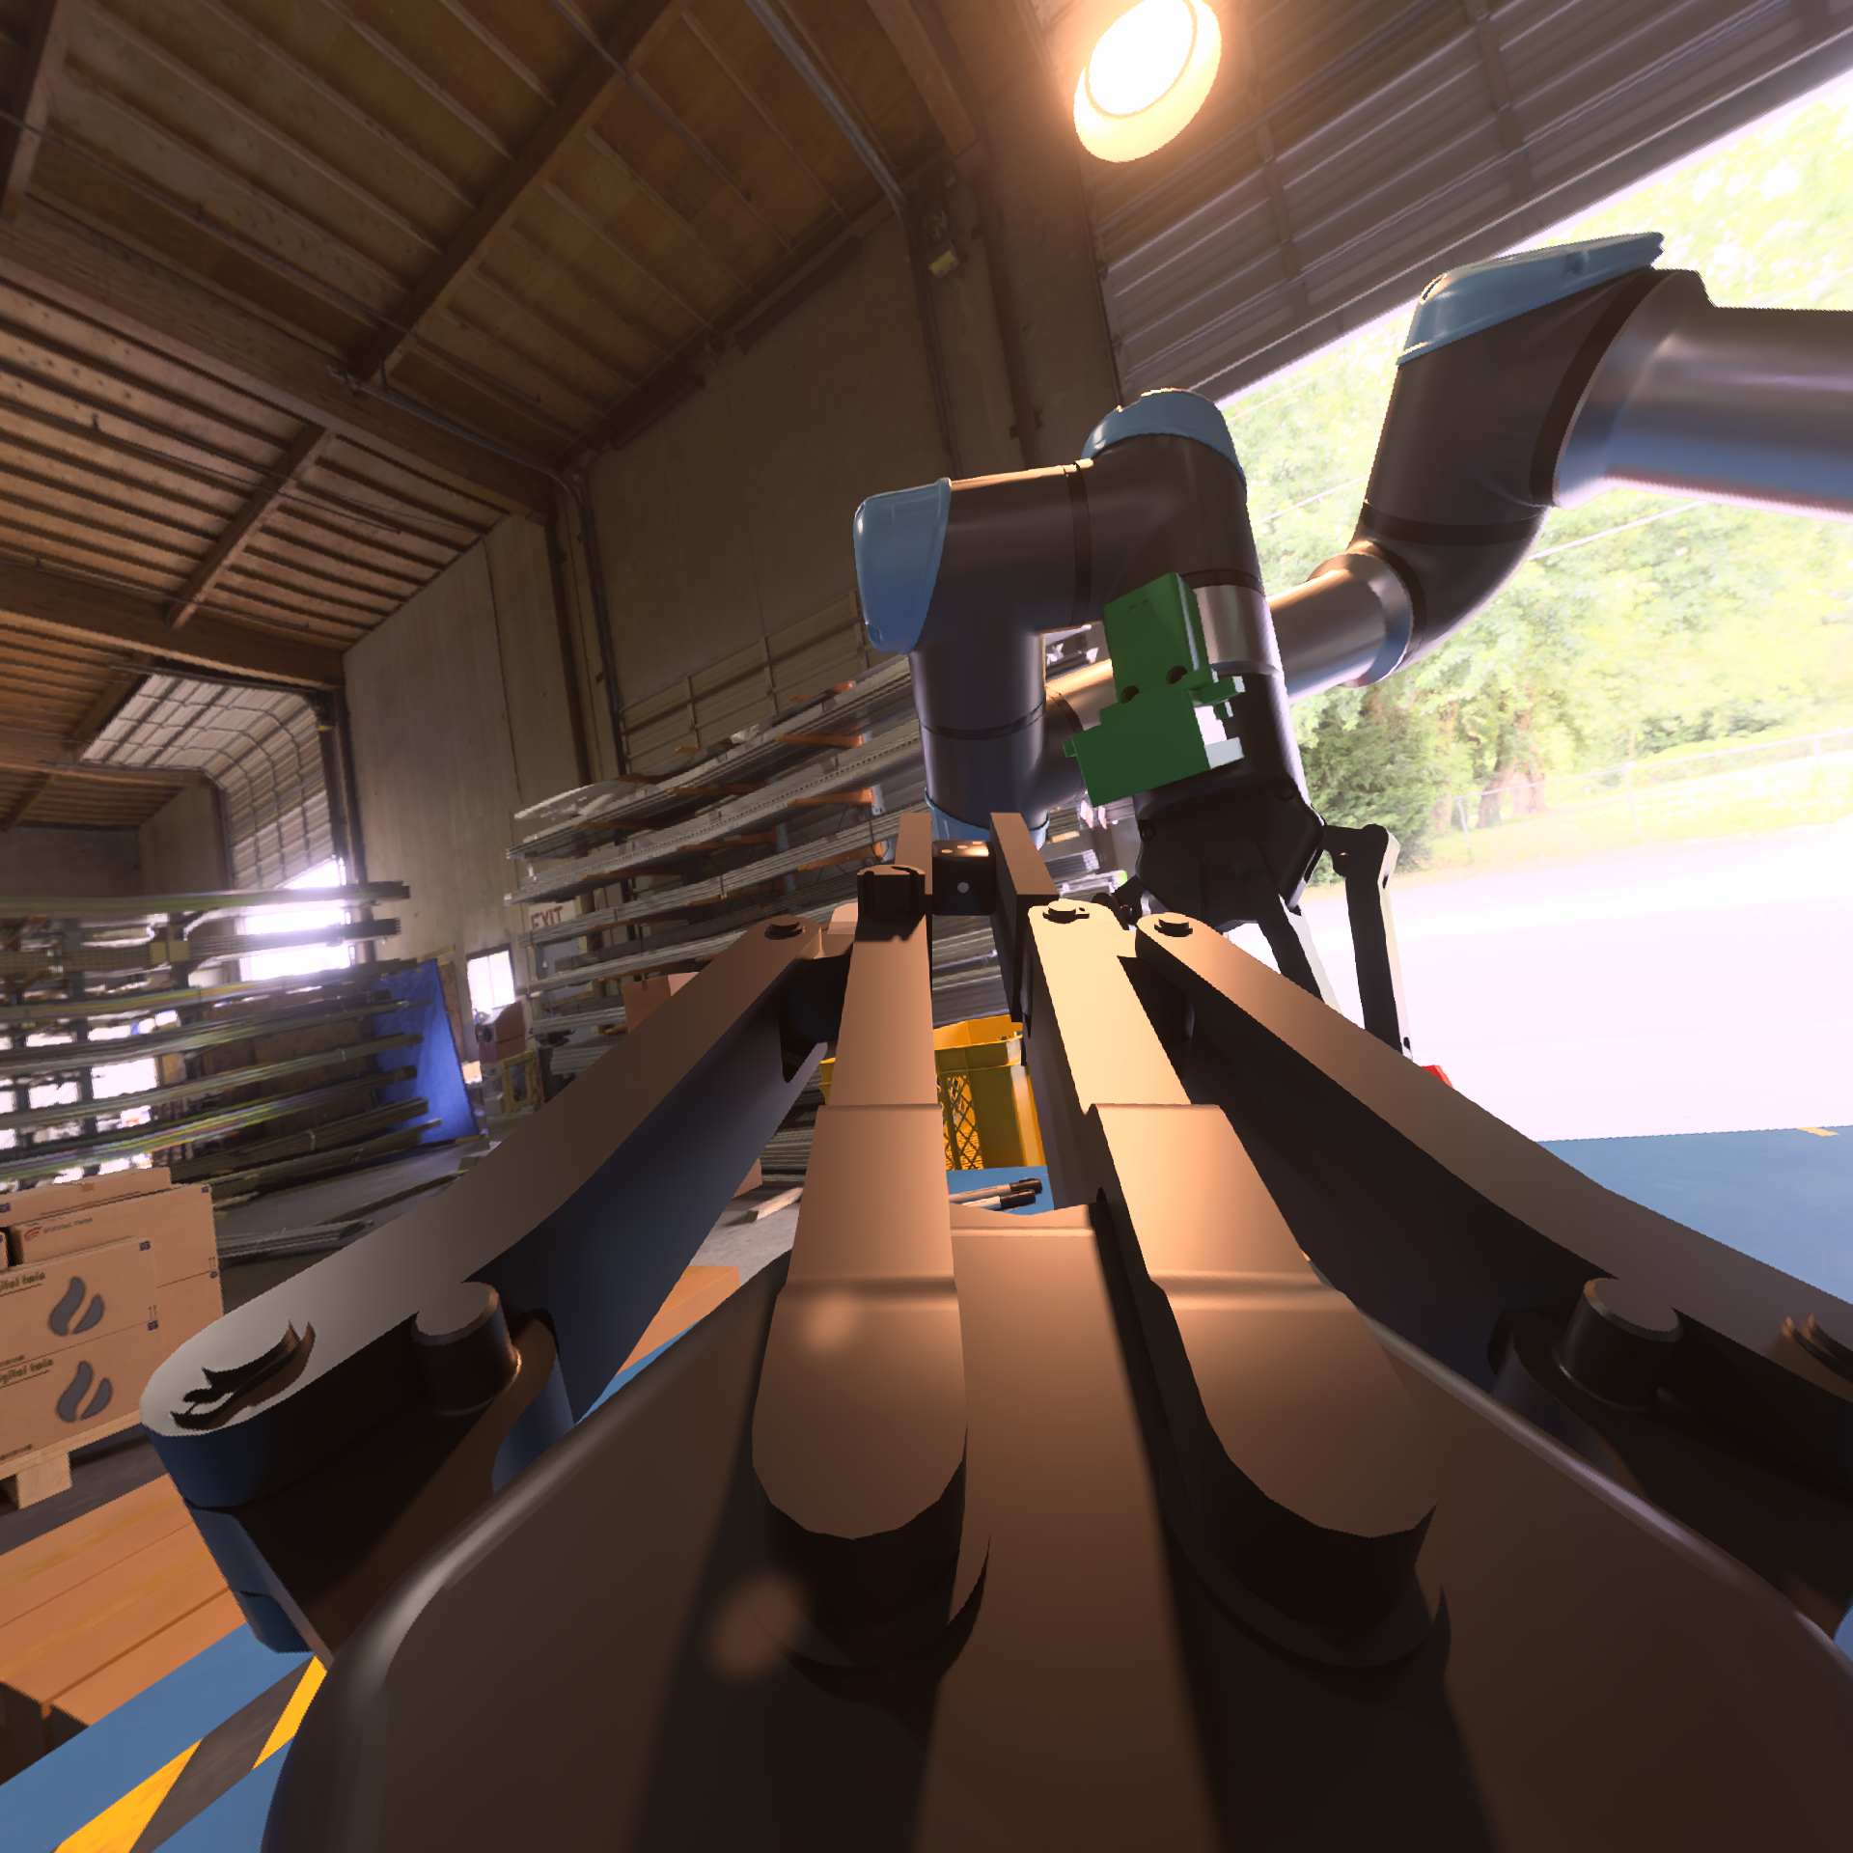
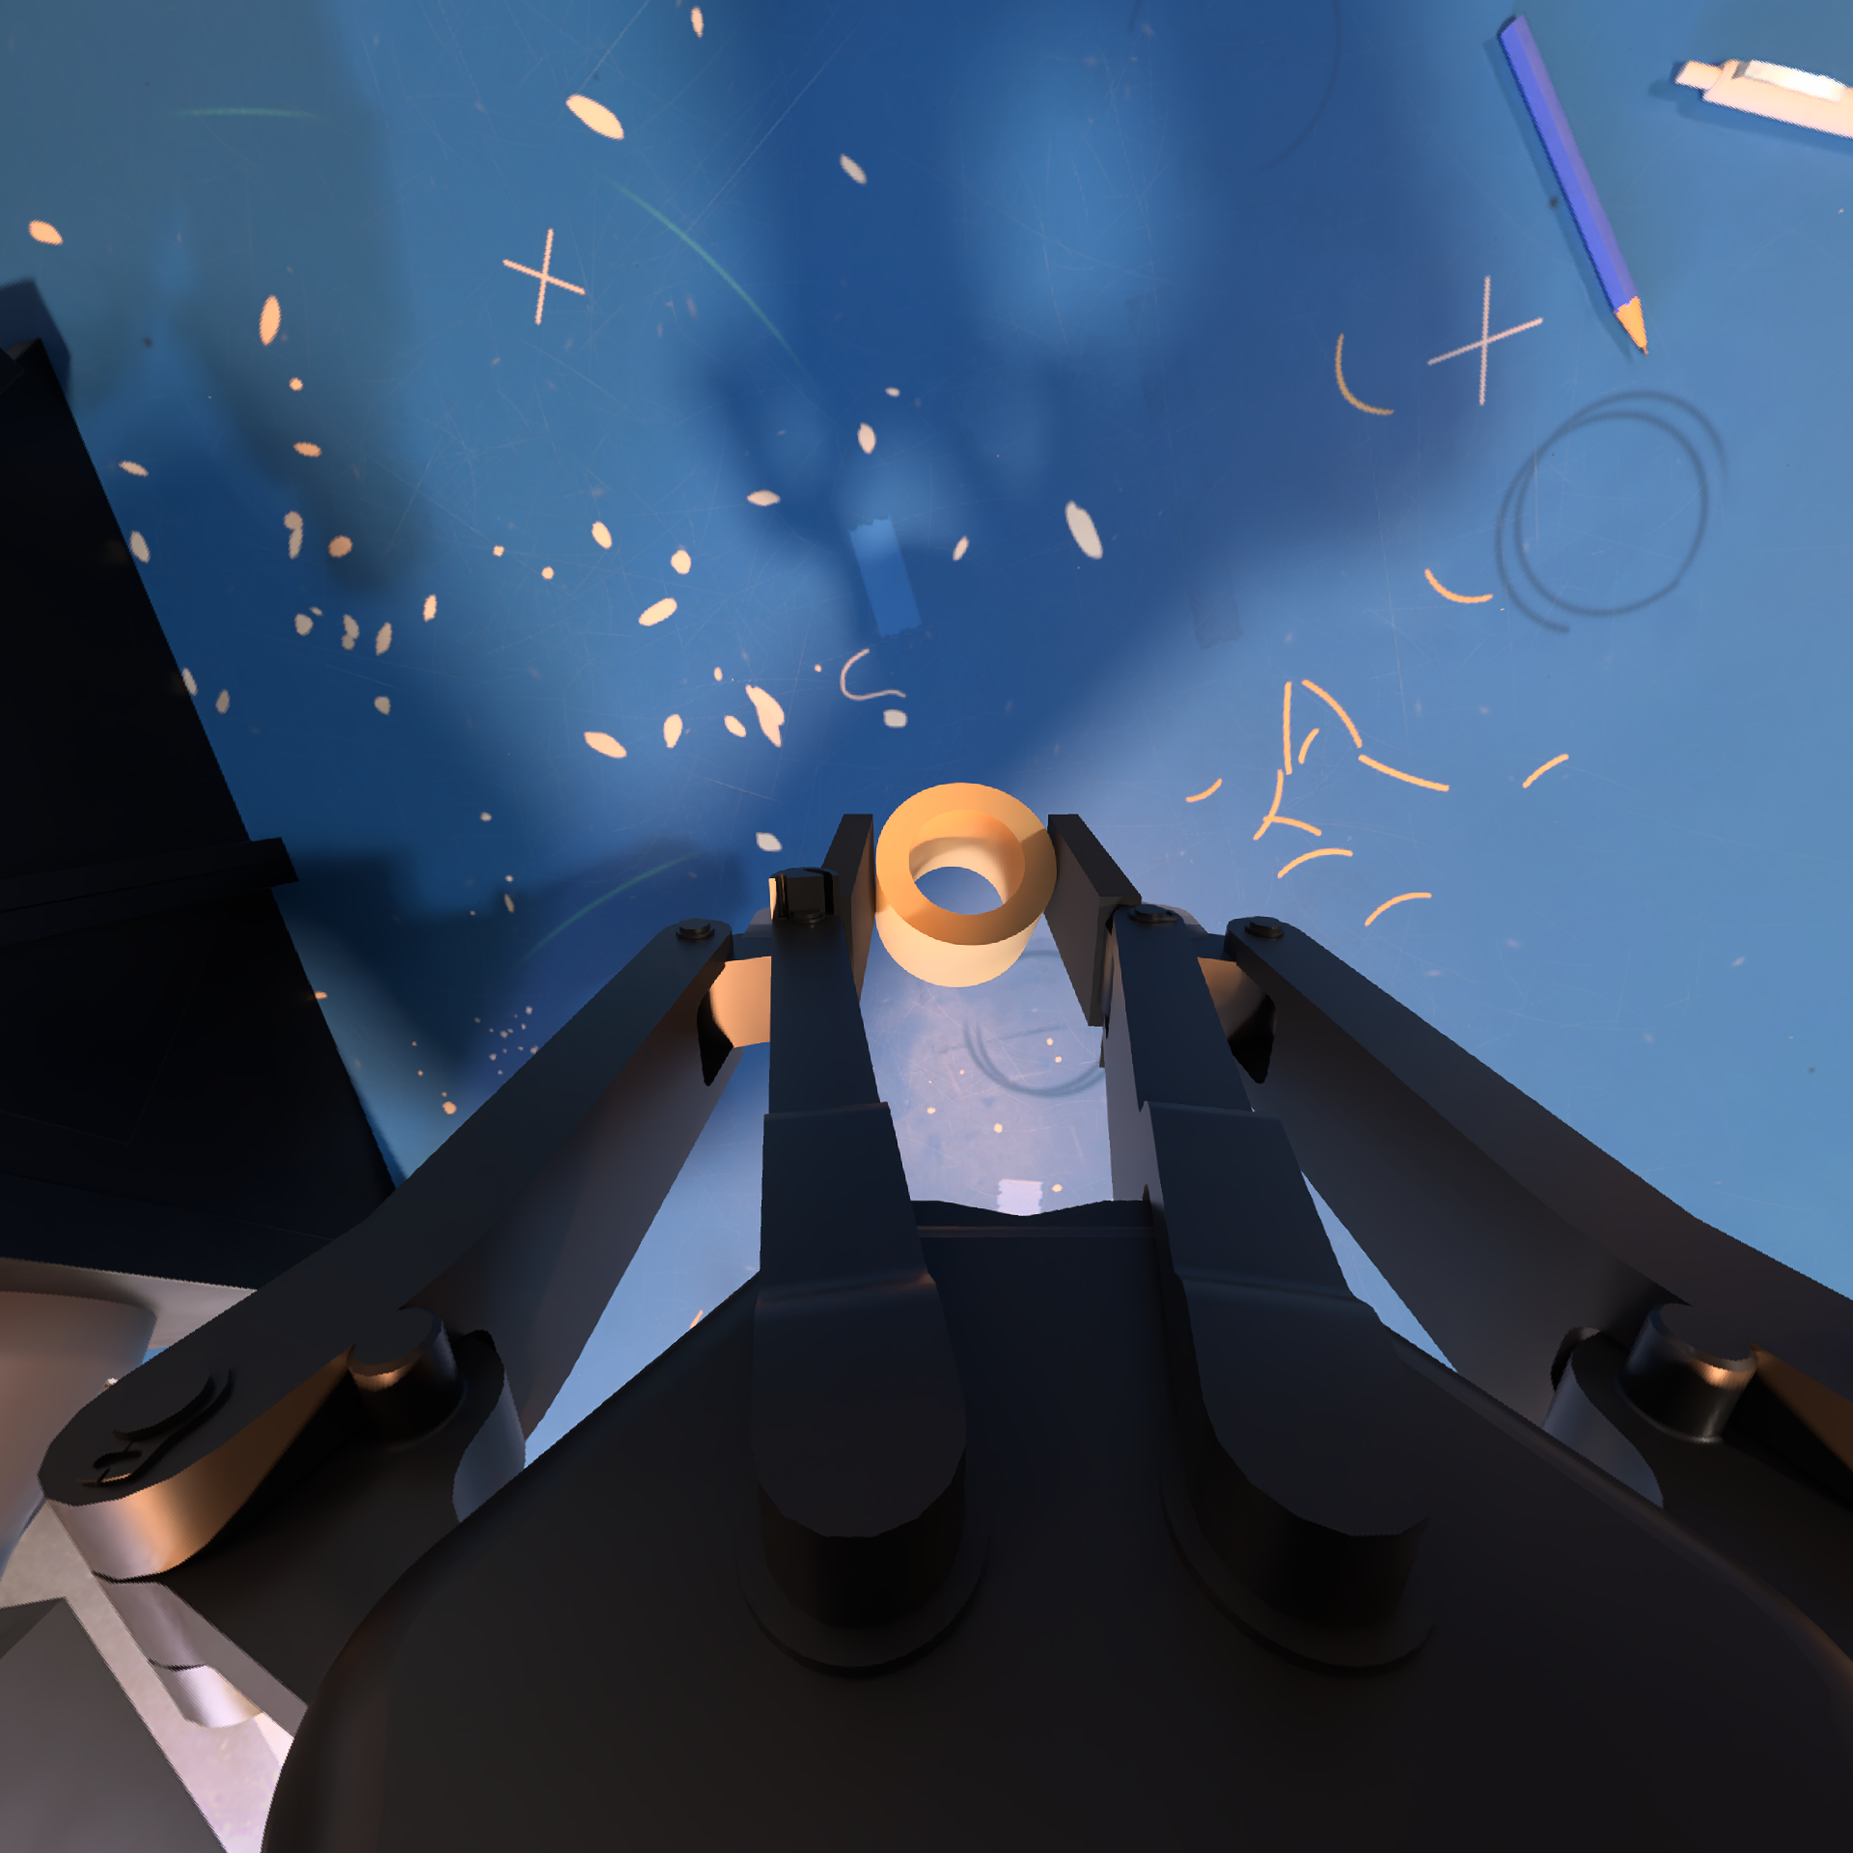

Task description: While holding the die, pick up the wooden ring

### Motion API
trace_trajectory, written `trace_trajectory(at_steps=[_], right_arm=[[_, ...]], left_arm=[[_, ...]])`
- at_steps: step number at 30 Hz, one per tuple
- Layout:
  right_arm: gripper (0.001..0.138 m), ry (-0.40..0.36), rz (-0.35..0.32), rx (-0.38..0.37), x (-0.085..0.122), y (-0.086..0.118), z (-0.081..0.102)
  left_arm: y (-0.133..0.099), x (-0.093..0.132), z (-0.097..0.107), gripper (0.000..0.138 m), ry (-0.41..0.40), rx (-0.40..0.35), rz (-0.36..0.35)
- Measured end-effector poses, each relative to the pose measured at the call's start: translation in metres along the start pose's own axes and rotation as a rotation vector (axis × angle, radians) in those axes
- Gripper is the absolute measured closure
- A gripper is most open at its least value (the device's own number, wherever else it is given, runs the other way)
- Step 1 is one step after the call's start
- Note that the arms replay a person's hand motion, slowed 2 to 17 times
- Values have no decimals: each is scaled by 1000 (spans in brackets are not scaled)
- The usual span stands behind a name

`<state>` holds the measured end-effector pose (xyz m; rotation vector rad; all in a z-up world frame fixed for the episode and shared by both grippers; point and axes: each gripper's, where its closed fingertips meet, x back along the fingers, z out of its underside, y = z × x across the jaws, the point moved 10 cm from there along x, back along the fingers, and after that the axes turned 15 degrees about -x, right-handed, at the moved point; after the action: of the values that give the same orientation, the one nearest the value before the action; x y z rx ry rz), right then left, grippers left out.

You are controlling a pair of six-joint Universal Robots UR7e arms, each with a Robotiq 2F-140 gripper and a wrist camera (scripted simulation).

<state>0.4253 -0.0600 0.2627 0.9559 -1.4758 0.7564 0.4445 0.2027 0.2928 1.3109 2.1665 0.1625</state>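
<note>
My left gripper points level over the blue table and is shut on a small black die pinched between its fingertips. My right gripper points down at the table and is shut on the light wooden ring. Both pads touch the ring's sides, and its hole faces the camera. The ring appears to hang a little above the table top. In the left wrist view the right arm, with its green camera mount, stands just beyond the die. The ring is hidden there.
A blue pencil and a white flat piece lie at the far right of the table. A dark box stands at the left. A yellow crate and black pens sit ahead of the left gripper.
</note>
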Motion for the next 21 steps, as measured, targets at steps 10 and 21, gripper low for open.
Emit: trace_trajectory(at_steps=[10, 21], right_arm=[[93, -10, 1, -1, 0, 0, 1], [93, -25, 3, -3, 0, 0, 1]], left_arm=[[1, 1, -1, 123, 0, -3, -4], [1, 2, -1, 123, 0, -4, -7]])
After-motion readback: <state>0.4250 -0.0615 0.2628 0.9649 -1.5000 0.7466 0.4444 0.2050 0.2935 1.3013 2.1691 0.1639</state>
